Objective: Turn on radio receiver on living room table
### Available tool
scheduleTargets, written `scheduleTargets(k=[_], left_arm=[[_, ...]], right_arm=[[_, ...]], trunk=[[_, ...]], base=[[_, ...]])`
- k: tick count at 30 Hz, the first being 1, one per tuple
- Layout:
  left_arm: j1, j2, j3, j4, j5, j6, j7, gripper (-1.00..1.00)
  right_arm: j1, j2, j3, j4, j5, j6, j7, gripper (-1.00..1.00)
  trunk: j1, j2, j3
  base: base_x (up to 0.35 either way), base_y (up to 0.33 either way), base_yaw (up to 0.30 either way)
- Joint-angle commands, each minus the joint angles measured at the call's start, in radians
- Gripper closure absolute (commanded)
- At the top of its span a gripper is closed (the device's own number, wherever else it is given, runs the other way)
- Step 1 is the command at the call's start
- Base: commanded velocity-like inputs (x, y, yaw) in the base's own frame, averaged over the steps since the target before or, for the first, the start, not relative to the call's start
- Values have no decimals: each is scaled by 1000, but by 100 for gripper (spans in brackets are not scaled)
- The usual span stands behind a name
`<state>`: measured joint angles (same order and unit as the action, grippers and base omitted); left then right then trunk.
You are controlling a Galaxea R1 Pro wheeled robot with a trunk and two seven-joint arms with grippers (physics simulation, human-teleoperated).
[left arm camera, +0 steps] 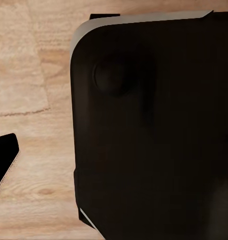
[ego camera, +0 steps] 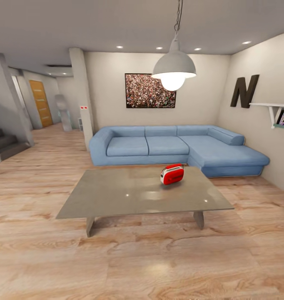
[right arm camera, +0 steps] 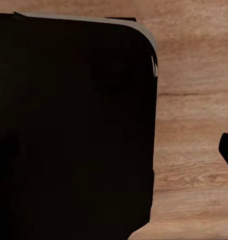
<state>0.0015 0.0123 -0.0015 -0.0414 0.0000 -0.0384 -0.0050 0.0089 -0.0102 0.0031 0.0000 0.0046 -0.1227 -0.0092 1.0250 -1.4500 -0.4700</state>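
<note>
Grippers: can't tell if open or clenched; wrist views mostly dark robot body over wood floor.
Radio upright on table, right of centre, w/ sofa behind.

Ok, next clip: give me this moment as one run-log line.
phase: approach | radio receiver: upright on table, right of centre, untouched | sofa: behind table | hands: state cannot tell | wrist views: dark robot body over wood floor
</note>
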Motion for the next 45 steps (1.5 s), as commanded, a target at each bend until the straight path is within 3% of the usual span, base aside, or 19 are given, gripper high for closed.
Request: scheduleTargets(k=[1,21,45], left_arm=[[0,0,0,0,0,0,0,-100],[0,0,0,0,0,0,0,-100],[0,-7,4,0,3,0,0,-100]], right_arm=[[0,0,0,0,0,0,0,-100],[0,10,-4,0,-4,2,-2,-100],[0,0,0,0,-5,1,-3,-100]], trunk=[[0,0,0],[0,0,0],[0,0,0]], base=[[0,0,-290],[0,0,-34],[0,0,0]])
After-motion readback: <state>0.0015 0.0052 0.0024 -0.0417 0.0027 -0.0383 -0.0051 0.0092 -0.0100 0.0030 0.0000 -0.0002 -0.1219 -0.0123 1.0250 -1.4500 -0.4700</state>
